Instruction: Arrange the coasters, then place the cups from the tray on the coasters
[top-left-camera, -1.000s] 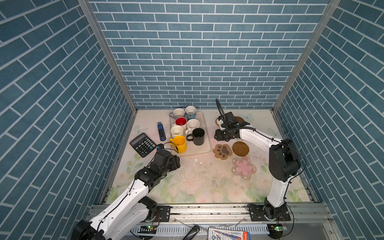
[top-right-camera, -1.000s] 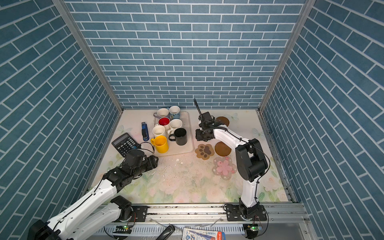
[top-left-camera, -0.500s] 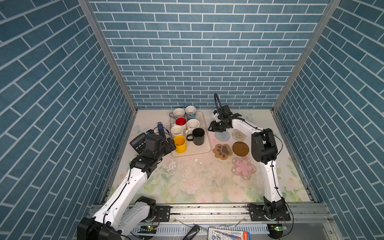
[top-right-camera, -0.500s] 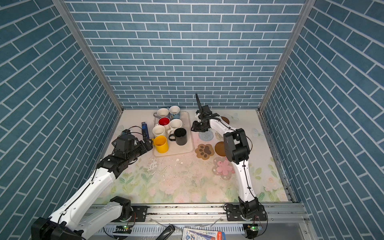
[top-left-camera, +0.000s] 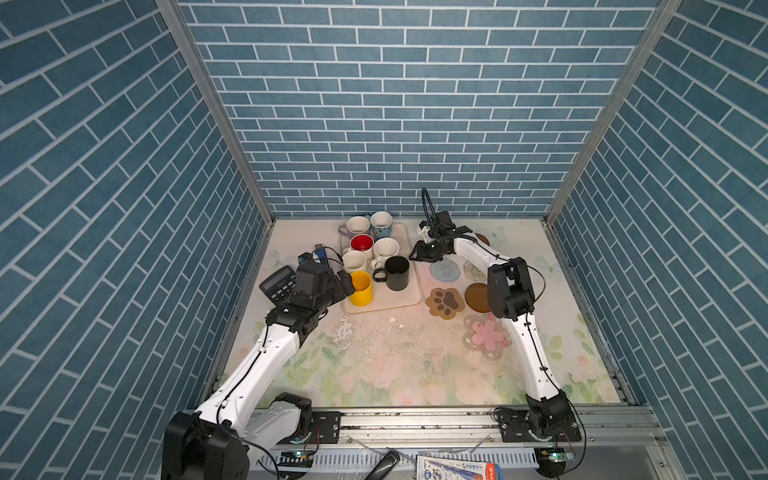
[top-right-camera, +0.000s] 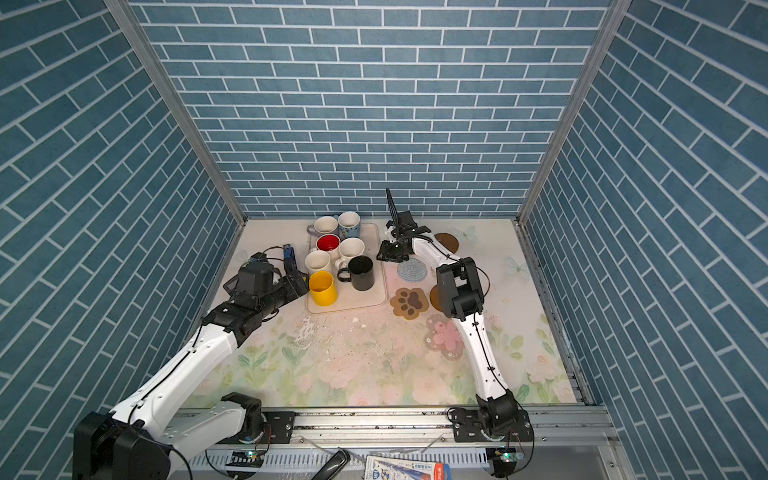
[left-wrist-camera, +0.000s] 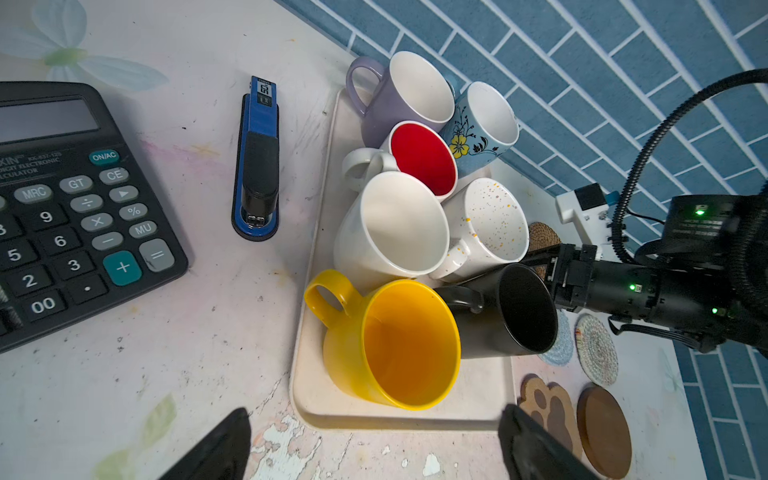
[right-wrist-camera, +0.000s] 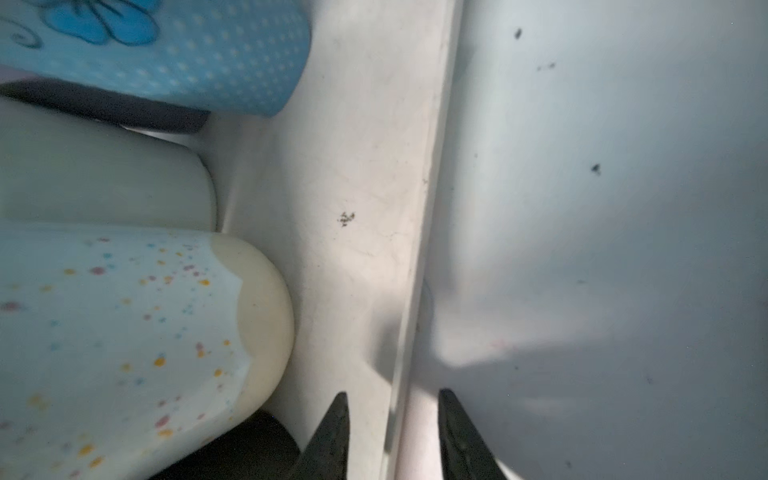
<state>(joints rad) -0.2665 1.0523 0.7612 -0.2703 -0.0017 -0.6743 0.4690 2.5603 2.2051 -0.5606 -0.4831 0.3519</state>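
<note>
Seven cups stand on the beige tray (top-left-camera: 386, 303), among them a yellow cup (top-left-camera: 360, 286) and a black cup (top-left-camera: 397, 272) at its front. My left gripper (top-left-camera: 343, 284) hangs open just left of the yellow cup (left-wrist-camera: 395, 345), empty. My right gripper (top-left-camera: 417, 255) stands open astride the tray's right rim (right-wrist-camera: 409, 291), beside the speckled white cup (right-wrist-camera: 124, 332). Coasters lie right of the tray: pale blue knit (top-left-camera: 444, 270), whitish woven (top-left-camera: 474, 270), brown paw (top-left-camera: 445, 302), brown disc (top-left-camera: 477, 297), pink flower (top-left-camera: 487, 336), and a round brown one (top-right-camera: 446, 242) at the back.
A black calculator (left-wrist-camera: 62, 208) and a blue stapler (left-wrist-camera: 257, 166) lie left of the tray, under my left arm in both top views. Blue brick walls close in the back and both sides. The floral mat's front half is bare but for the pink flower coaster.
My left gripper swung from the front of the mat up beside the yellow cup and opened wider. My right gripper left the coasters for the tray's rim, baring the blue and whitish coasters, and narrowed.
</note>
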